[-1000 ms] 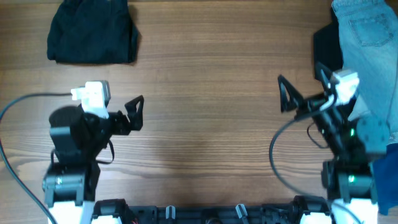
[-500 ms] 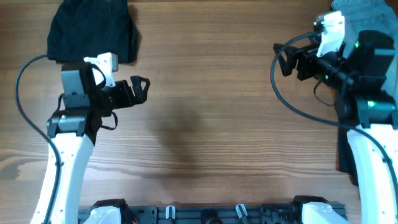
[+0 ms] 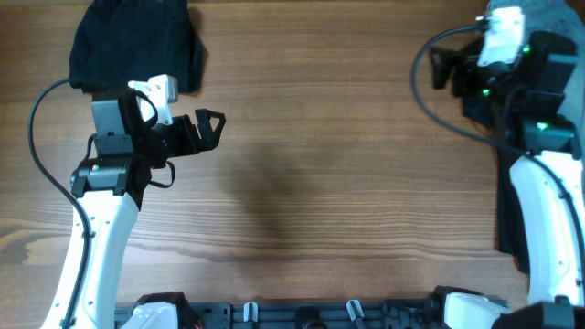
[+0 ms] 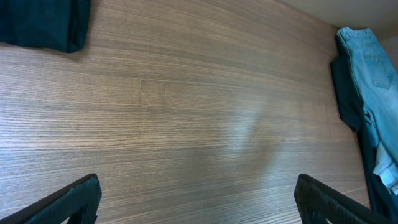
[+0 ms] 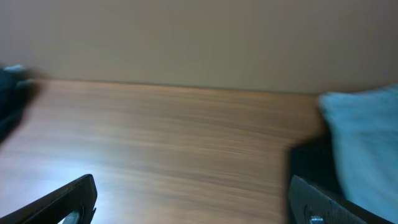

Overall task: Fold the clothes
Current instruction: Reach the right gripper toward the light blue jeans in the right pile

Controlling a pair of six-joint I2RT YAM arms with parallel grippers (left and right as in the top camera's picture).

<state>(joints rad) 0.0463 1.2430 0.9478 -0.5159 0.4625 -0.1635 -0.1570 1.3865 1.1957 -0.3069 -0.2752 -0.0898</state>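
Note:
The pale blue denim jeans [image 4: 368, 68] lie at the table's far right on a dark garment [image 4: 344, 93]. In the overhead view my right arm covers most of them, and only a corner [image 3: 556, 11] shows. In the blurred right wrist view they are the pale patch [image 5: 364, 124] at the right. My right gripper [image 3: 439, 70] is open and empty, just left of that pile; its fingers show in the right wrist view [image 5: 199, 202]. My left gripper [image 3: 210, 129] is open and empty over bare wood, also seen in the left wrist view [image 4: 199, 202].
A black folded garment [image 3: 137, 41] lies at the far left corner, behind my left arm, and shows in the left wrist view [image 4: 37, 25]. A dark strip [image 3: 503, 215] runs along the right arm's side. The wooden table [image 3: 320, 183] lies between the arms.
Both arms have stretched out from their folded rest poses. The right gripper has moved toward the far right corner, over the clothes pile. The left gripper has barely moved in the last half second.

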